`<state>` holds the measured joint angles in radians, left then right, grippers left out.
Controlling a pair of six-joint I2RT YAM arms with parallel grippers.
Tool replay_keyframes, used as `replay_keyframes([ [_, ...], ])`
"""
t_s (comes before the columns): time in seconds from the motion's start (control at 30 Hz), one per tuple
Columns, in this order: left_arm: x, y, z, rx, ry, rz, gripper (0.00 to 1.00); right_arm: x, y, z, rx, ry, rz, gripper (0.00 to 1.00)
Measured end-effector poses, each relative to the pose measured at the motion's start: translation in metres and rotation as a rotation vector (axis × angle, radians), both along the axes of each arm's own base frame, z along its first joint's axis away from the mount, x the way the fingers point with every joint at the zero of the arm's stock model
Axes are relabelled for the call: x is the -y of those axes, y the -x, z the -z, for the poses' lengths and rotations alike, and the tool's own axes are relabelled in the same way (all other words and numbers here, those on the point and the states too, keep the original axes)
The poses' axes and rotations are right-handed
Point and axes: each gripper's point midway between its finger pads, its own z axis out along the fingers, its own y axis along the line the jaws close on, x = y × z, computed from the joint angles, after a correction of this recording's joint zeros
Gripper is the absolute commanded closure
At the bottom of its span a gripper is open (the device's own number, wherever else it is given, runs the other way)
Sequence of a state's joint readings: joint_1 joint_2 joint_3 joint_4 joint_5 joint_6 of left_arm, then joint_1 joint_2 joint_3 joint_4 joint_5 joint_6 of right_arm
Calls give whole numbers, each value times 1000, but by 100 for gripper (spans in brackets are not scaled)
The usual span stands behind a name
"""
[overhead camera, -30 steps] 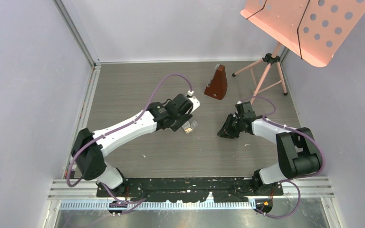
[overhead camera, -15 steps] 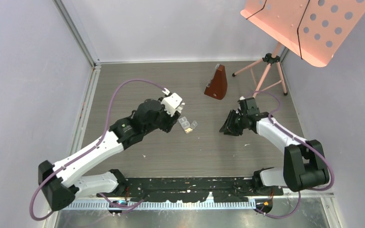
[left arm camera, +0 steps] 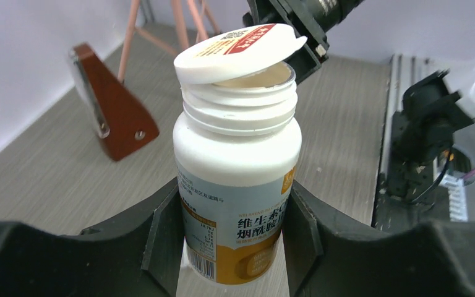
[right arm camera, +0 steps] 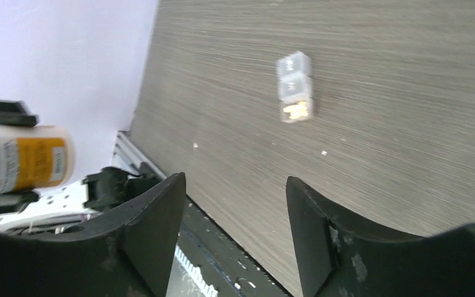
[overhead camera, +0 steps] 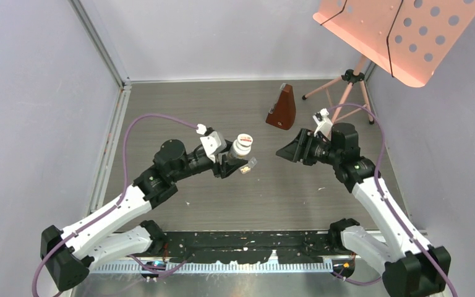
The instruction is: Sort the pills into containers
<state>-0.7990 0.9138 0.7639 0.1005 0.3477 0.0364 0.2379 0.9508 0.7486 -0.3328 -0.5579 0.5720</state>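
Observation:
My left gripper (left arm camera: 235, 244) is shut on a white pill bottle (left arm camera: 238, 154) with an orange label, one finger on each side of it. Its cap (left arm camera: 238, 49) rests loose and tilted on the neck. From above, the bottle (overhead camera: 242, 147) hangs over the table beside the clear strip of containers (overhead camera: 248, 165). In the right wrist view the containers (right arm camera: 294, 83) lie on the table, and yellowish pills (right arm camera: 297, 112) fill one end compartment. My right gripper (overhead camera: 286, 152) stands open and empty, raised, facing the bottle from the right. Its jaws (right arm camera: 235, 213) are wide apart.
A brown metronome (overhead camera: 282, 108) stands behind the grippers. A pink music stand (overhead camera: 396, 37) on a tripod (overhead camera: 346, 93) fills the back right corner. Walls close in the left, back and right. Small specks (overhead camera: 322, 189) lie on the wood surface.
The left arm has swung round and the bottle now shows, lifted beside the containers. The right gripper has risen, moved back from the table and opened wide.

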Motion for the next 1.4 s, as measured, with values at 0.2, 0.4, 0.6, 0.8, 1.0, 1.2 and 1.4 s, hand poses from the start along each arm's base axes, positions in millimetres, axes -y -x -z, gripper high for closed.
replay_keyframes([
  [0.2,18,18,-33,13,172,138,92,-24,31,-59,189,-95,-134,25],
  [0.4,37,28,-32,-101,221,245,91,-58,80,-127,426,-129,-304,20],
  [0.6,39,31,-33,-155,229,260,90,-57,85,-167,574,-133,-260,15],
  [0.8,40,32,-40,-156,235,268,88,-66,76,-179,609,-69,-228,14],
  [1.0,43,30,-28,-191,207,266,86,-82,62,-168,591,20,-219,14],
  [1.2,44,29,-22,-209,192,262,83,-92,56,-151,556,71,-222,17],
  [1.4,44,29,-19,-221,182,257,75,-100,55,-146,531,95,-232,33],
])
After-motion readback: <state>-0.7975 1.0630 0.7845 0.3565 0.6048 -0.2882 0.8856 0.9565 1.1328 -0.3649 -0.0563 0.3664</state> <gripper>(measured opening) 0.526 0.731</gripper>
